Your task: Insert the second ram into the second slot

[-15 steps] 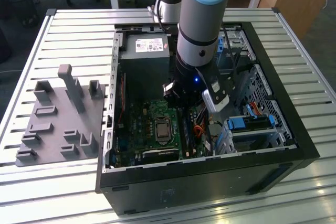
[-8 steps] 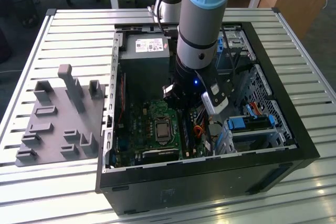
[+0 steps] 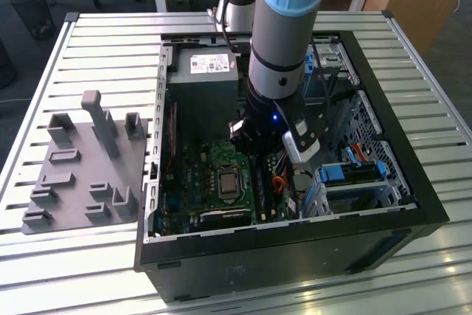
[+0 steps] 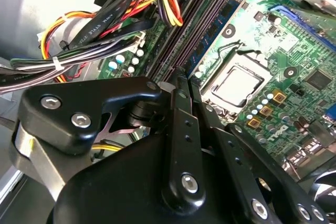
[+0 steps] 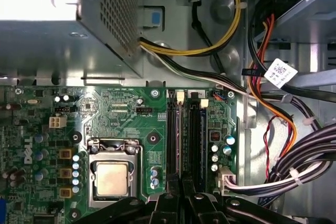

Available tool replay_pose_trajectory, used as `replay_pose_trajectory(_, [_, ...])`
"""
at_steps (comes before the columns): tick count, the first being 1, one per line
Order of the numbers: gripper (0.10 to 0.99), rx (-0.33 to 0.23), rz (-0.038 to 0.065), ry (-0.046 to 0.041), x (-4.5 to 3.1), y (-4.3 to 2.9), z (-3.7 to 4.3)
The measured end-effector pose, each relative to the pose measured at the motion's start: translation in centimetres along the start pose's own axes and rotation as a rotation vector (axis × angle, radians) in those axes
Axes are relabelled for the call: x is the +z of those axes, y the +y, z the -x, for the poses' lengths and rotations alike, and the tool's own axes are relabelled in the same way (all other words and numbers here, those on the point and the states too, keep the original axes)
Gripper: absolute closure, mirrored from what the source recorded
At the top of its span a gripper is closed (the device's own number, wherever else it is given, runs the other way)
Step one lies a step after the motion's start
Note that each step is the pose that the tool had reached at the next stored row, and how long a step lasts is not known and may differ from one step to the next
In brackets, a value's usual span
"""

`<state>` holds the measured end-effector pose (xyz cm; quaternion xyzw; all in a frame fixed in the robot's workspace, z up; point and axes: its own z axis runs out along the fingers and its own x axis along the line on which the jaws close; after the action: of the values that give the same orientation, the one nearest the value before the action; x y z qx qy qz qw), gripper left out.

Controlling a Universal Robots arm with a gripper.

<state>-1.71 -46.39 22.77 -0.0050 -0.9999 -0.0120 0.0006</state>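
The second ram (image 4: 218, 27) is a thin blue stick with black chips on one face. It stands on edge in the memory slots (image 5: 195, 140) beside the processor socket (image 5: 112, 177). In the first wrist view the ram (image 5: 179, 140) shows as a narrow line running straight into the gap between my fingers. My gripper (image 4: 189, 85) (image 5: 182, 182) is shut on the near end of the stick, low over the motherboard. In the exterior view the gripper (image 3: 257, 158) reaches down inside the open computer case (image 3: 413, 204). Whether the ram is fully seated I cannot tell.
Cable bundles (image 4: 105, 30) (image 5: 294, 166) run close beside the slots. The power supply box (image 3: 203, 82) stands behind the board and a drive cage (image 3: 354, 175) lies at the exterior view's right. A grey holder fixture (image 3: 81, 167) lies on the slatted table outside the case.
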Motion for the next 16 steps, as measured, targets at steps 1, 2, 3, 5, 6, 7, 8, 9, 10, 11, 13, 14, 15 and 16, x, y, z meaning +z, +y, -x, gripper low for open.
replay_pose_trajectory(1, [0.949,0.004,0.0,-0.0001,0.04,0.0,0.01])
replay_pose_trajectory(2, [0.949,0.007,0.0,-0.0001,0.08,0.0,0.02])
replay_pose_trajectory(3, [0.949,0.008,0.0,-0.0001,0.12,-0.01,0.02])
replay_pose_trajectory(5, [0.949,0.008,0.0,-0.0002,0.21,-0.01,0.02])
replay_pose_trajectory(6, [0.949,0.008,0.0,-0.0002,0.25,-0.01,0.02])
replay_pose_trajectory(7, [0.949,0.008,0.0,-0.0001,0.29,-0.01,0.02])
replay_pose_trajectory(8, [0.949,0.008,0.0,-0.0001,0.31,-0.01,0.02])
replay_pose_trajectory(9, [0.949,0.008,0.0,-0.0001,0.33,-0.01,0.02])
replay_pose_trajectory(10, [0.949,0.008,0.0,-0.0001,0.36,-0.01,0.02])
replay_pose_trajectory(11, [0.949,0.009,0.0,-0.0002,0.38,-0.01,0.02])
replay_pose_trajectory(13, [0.949,0.01,0.0,-0.0002,0.41,-0.01,0.03])
replay_pose_trajectory(14, [0.949,0.011,0.0,-0.0002,0.44,-0.01,0.04])
replay_pose_trajectory(15, [0.949,0.012,0.0,-0.0003,0.47,-0.01,0.04])
replay_pose_trajectory(16, [0.949,0.012,0.0,-0.0003,0.5,-0.01,0.04])
